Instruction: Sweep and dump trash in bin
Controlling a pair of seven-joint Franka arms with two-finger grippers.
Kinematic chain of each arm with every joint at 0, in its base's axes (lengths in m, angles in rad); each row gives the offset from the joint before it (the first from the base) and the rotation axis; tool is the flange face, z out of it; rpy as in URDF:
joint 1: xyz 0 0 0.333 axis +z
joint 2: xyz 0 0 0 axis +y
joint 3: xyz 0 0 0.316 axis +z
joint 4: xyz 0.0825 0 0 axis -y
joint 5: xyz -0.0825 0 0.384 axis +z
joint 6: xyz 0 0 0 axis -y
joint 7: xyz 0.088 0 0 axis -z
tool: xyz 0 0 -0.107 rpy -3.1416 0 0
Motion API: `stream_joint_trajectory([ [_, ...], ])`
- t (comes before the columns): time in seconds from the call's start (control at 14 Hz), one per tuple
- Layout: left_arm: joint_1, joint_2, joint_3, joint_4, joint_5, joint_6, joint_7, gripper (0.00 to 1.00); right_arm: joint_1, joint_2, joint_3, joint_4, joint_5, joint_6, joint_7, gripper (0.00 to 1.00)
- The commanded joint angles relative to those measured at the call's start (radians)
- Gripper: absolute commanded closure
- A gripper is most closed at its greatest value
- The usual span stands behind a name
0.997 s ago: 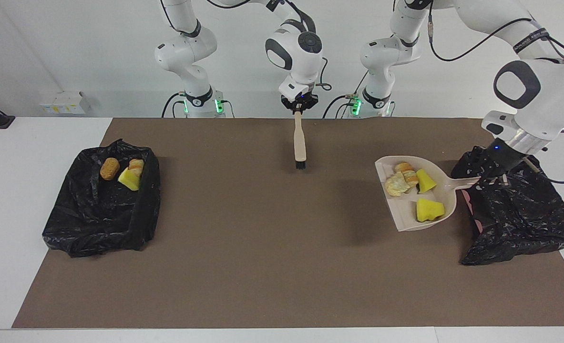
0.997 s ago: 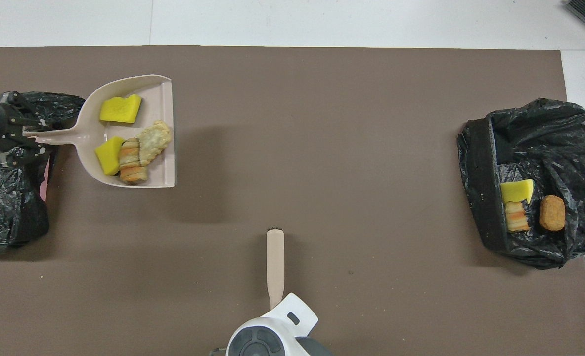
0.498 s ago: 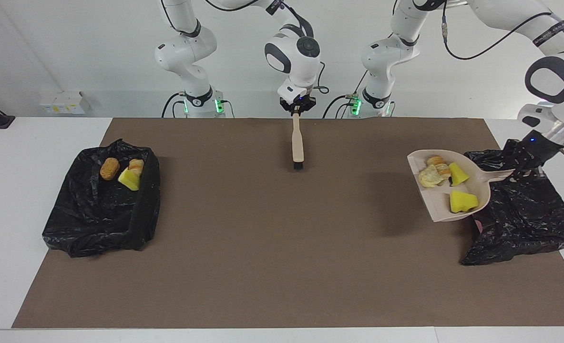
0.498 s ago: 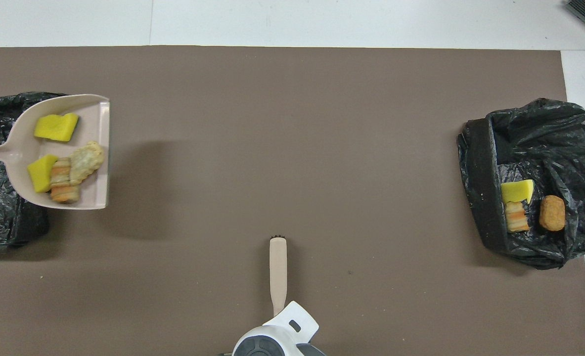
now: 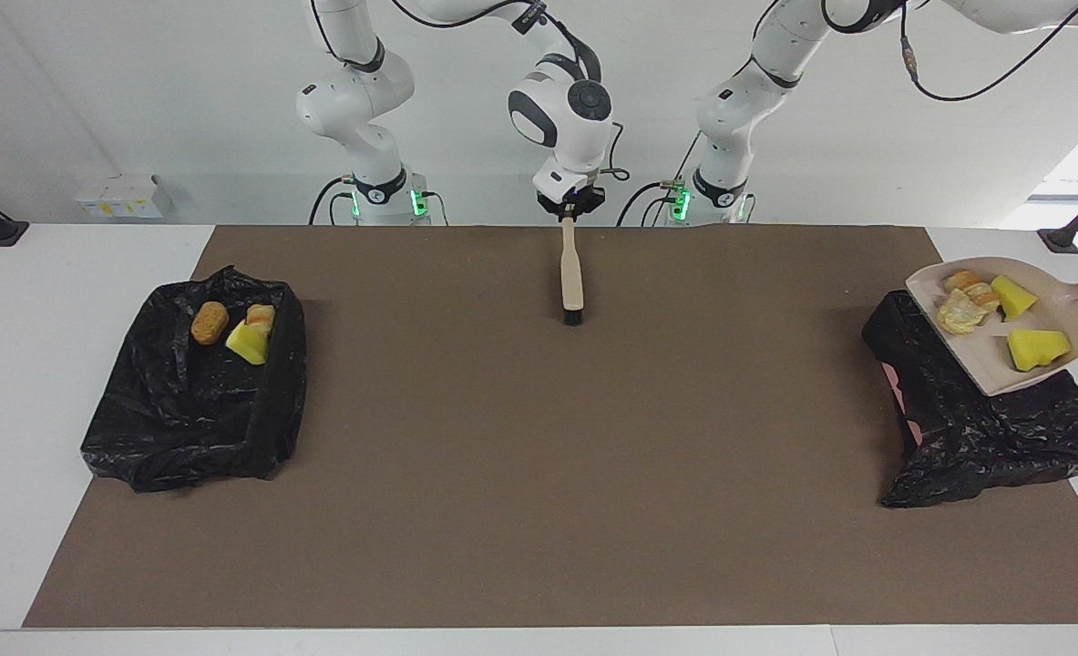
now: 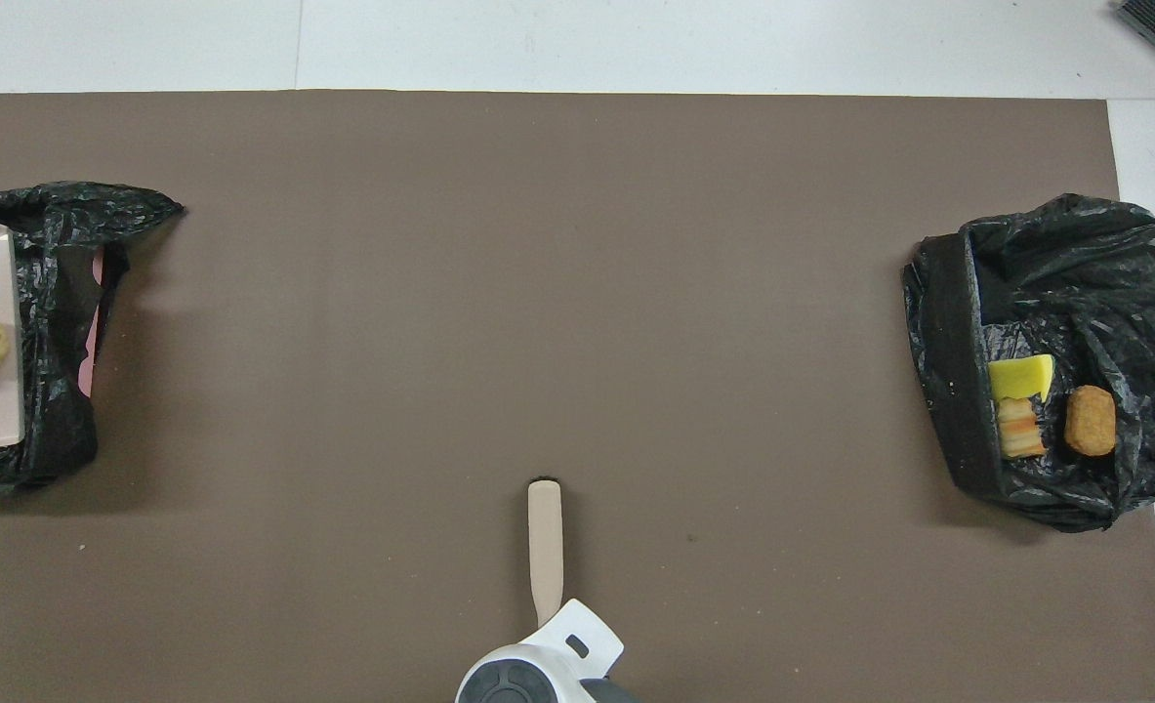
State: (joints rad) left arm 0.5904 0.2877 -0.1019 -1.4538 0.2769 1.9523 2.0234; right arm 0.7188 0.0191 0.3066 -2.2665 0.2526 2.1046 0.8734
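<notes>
Though white at its edges, covered mostly by a brown mat (image 5: 539, 456): a table (image 5: 10, 364), against a plain white wall. At the mat's ends, a black-bagged bin (image 5: 976, 437) toward the left arm, a second bin (image 5: 183, 410) toward the right arm.

Raised over the bin, a beige pan (image 5: 985, 364): long axis along the table, open lip toward the mat's middle, handle running out of view. Left gripper unseen there, closed on that handle.

In the pan, four bits of trash (image 5: 958, 314), well apart from any fingers: two yellow, one bread-like, one pale. In the second bin, three more.

Over the mat's edge nearest the robots, right gripper (image 5: 572, 208), fingers clamped on a brush (image 5: 572, 273), head pointing away from the robots.
</notes>
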Motion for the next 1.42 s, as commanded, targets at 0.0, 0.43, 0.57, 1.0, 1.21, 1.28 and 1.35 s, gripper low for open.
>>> stream_joint_trajectory([
  [0.0, -0.034, -0.004, 0.007, -0.028, 0.123, 0.062, -0.092, 1.00, -0.004, 0.008, -0.001, -0.005, 0.020, 0.028, -0.031, 0.78],
  [0.43, -0.069, -0.007, 0.007, -0.042, 0.411, 0.125, -0.179, 1.00, -0.009, 0.018, -0.001, 0.002, 0.020, 0.029, -0.048, 0.65],
  [0.57, -0.109, -0.022, 0.007, -0.066, 0.551, 0.123, -0.286, 1.00, -0.009, 0.018, -0.003, 0.004, 0.020, 0.031, -0.047, 0.54],
  [1.0, -0.162, -0.162, 0.005, -0.255, 0.832, 0.109, -0.496, 1.00, -0.024, 0.044, -0.011, 0.057, 0.002, 0.028, -0.040, 0.36],
  [1.21, -0.184, -0.194, -0.001, -0.260, 0.844, 0.103, -0.491, 1.00, -0.109, 0.027, -0.012, 0.087, -0.029, 0.048, -0.050, 0.14],
  [1.28, -0.201, -0.200, -0.004, -0.261, 0.840, 0.077, -0.496, 1.00, -0.140, 0.015, -0.012, 0.094, -0.029, 0.046, -0.050, 0.08],
  [1.35, -0.225, -0.200, -0.004, -0.261, 0.825, 0.048, -0.499, 1.00, -0.166, -0.001, -0.012, 0.094, -0.030, 0.046, -0.047, 0.03],
])
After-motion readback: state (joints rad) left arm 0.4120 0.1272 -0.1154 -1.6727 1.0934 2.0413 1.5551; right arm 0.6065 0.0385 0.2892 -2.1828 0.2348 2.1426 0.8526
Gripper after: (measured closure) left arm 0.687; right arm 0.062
